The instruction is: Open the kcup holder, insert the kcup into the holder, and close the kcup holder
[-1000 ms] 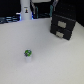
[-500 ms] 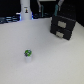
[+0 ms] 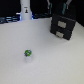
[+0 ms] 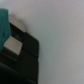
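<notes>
Over at about ten o'clock in the exterior view stands a tall white post (image 3: 25, 10) with a dark mark on it, at the far edge of the white table (image 3: 45, 57). Lower down, near seven o'clock from the table's middle, the little cup (image 3: 28, 52) sits alone on the bare surface, its green speckled top facing up. Well apart from it, up at about one o'clock, is the black holder (image 3: 63, 25), its two grey-fronted slots stacked one above the other. The arm (image 3: 61, 6) hangs just above the holder, blurred, and I cannot tell whether its fingers are spread or closed. In the wrist view the holder (image 4: 20, 55) fills the corner, beside something teal (image 4: 4, 27).
</notes>
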